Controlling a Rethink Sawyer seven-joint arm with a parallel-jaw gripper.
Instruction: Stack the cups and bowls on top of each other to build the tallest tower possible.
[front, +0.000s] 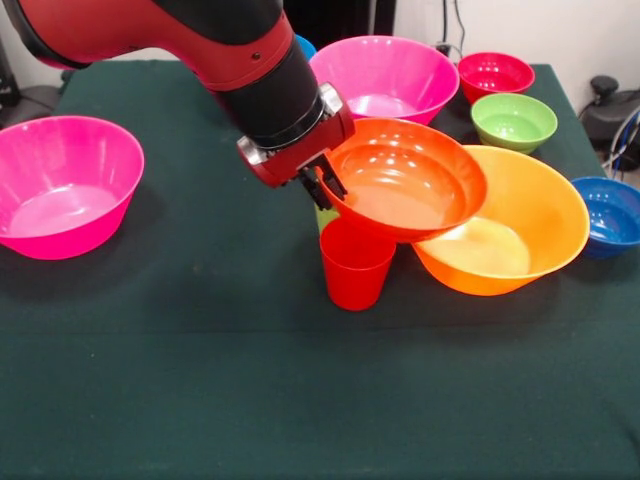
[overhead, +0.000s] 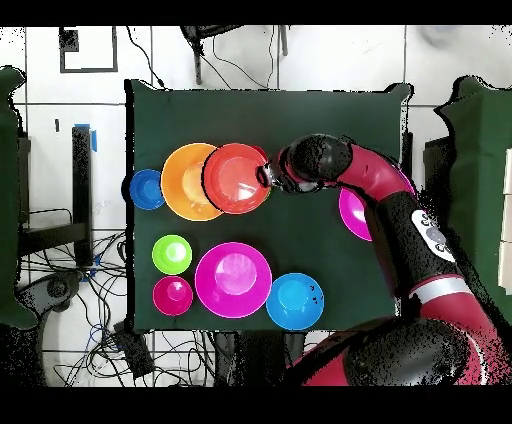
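I see red-orange bowl held tilted in air, overlapping rim of big orange bowl that sits on table. Gripper is clamped on its near rim. Red cup stands upright just under lifted bowl; lime green cup is mostly hidden behind it. Pink bowl is well apart at table side, second pink bowl near robot. Small magenta-red bowl, green bowl, dark blue bowl stand beside orange one. Light blue bowl is at robot's edge.

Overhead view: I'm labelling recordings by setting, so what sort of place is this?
Probably a robotics lab: a green-covered table of plastic bowls on a tiled floor, loose cables alongside, and a red robot arm holding a red-orange bowl.
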